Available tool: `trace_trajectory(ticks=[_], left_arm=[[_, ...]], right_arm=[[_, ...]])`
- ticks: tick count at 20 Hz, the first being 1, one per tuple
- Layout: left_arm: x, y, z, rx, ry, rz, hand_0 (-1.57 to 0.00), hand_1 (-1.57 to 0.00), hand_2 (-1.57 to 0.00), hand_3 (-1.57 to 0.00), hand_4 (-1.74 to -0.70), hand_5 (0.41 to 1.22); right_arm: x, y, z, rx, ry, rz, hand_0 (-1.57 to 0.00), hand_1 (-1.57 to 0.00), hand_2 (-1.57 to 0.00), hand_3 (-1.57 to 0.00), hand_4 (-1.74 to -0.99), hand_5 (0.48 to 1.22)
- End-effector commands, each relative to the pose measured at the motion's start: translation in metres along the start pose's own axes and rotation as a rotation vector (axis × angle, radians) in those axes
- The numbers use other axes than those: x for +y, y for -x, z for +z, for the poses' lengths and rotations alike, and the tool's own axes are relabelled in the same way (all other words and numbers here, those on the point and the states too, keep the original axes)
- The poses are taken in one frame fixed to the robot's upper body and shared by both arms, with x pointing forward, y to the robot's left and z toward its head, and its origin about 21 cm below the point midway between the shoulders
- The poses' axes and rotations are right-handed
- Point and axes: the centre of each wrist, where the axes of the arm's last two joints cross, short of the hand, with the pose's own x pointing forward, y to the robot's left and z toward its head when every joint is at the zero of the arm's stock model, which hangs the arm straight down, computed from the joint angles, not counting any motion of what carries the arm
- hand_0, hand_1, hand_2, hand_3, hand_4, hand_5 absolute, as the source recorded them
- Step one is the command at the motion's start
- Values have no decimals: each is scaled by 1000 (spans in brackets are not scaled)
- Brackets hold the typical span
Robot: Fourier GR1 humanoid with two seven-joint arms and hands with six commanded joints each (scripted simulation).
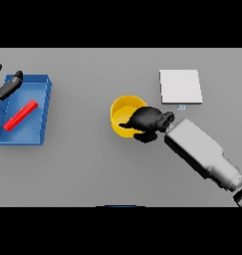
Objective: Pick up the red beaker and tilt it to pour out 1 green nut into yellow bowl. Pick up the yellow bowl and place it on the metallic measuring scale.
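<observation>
A grey desk carries a blue tray at far left holding the red beaker, a metallic scale far right, and a yellow bowl mid-desk; the right robot hand curls round the bowl's right rim, the left robot hand spread at the tray's far-left corner

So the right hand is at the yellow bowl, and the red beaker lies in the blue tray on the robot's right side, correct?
Not quite. The right hand is at the yellow bowl, and the red beaker lies in the blue tray, but the tray is on the robot's left side, not its right. The head view shows it at the far left, near the left hand.
</observation>
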Motion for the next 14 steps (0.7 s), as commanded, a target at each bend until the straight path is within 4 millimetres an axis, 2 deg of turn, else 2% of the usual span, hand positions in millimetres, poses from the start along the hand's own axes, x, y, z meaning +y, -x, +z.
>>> trace_trajectory(ticks=[1, 3, 5, 7, 11, 14], left_arm=[[-1, 0, 1, -5, -4, -4, 1, 1, 1, 1, -719, 693], [-2, 2, 2, -3, -7, 1, 1, 1, 1, 1, -724, 696], [4, -1, 2, -9, -17, 0, 1, 1, 1, 1, -725, 698], [2, -2, 3, -8, -17, -8, 1, 1, 1, 1, -722, 695], [4, -1, 4, -2, -5, -16, 1, 1, 1, 1, -717, 693], [5, 0, 3, 4, -1, -11, 1, 1, 1, 1, -717, 696]], right_arm=[[-1, -1, 0, -11, -2, 1, -1045, -1009, -870, -574, -1552, 1079], [1, -1, 2, -18, 11, -3, -1235, -1211, -1122, -834, -1614, 1130], [-1, -2, 1, -23, 12, 10, -1356, -1341, -1192, -1041, -1660, 1163], [-2, 2, 3, -23, 18, 14, -1433, -1424, -1240, -1183, -1689, 1184], [-2, 2, 5, -13, 51, -3, -1515, -1511, -1314, -1285, -1720, 1206], [-10, 8, 15, -1, 64, -24, -1542, -1540, -1331, -1340, -1730, 1213]])
